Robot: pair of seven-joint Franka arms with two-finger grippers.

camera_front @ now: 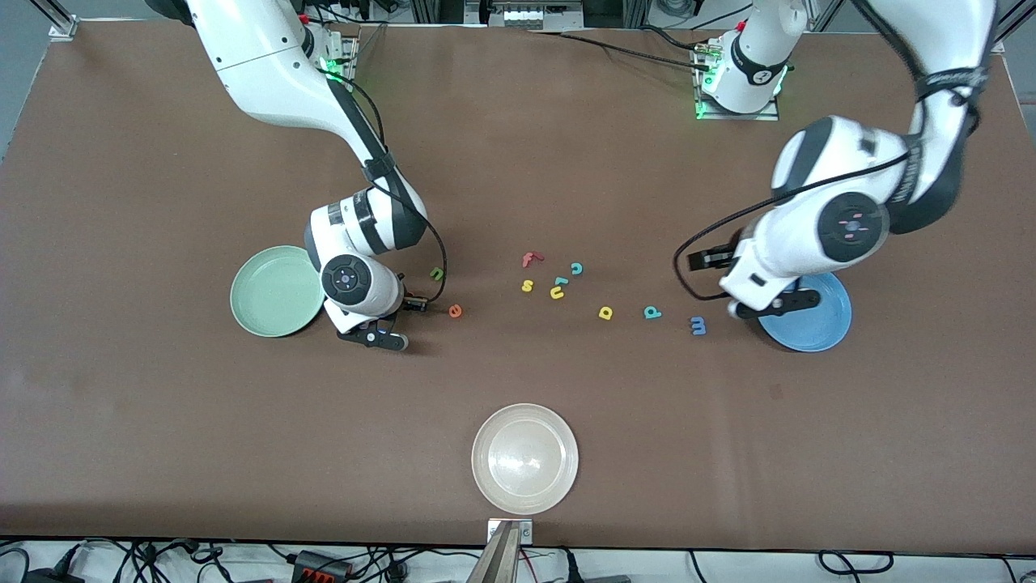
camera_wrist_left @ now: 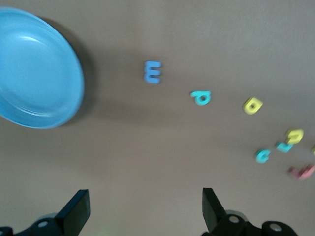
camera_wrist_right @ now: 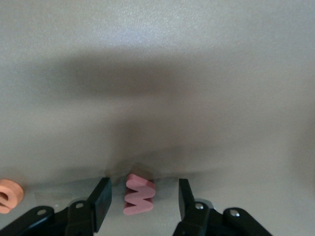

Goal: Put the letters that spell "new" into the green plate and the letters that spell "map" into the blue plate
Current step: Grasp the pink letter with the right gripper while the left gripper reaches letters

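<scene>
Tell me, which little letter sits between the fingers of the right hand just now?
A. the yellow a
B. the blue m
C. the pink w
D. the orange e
C: the right wrist view shows the pink w lying on the table between the two fingers of the right hand, which do not yet touch it, while the orange e lies off to one side.

Blue plate [camera_front: 817,324] partly hidden under left arm; orange "e" [camera_wrist_right: 9,194] cropped at right wrist view's edge; far letters blurred.
</scene>
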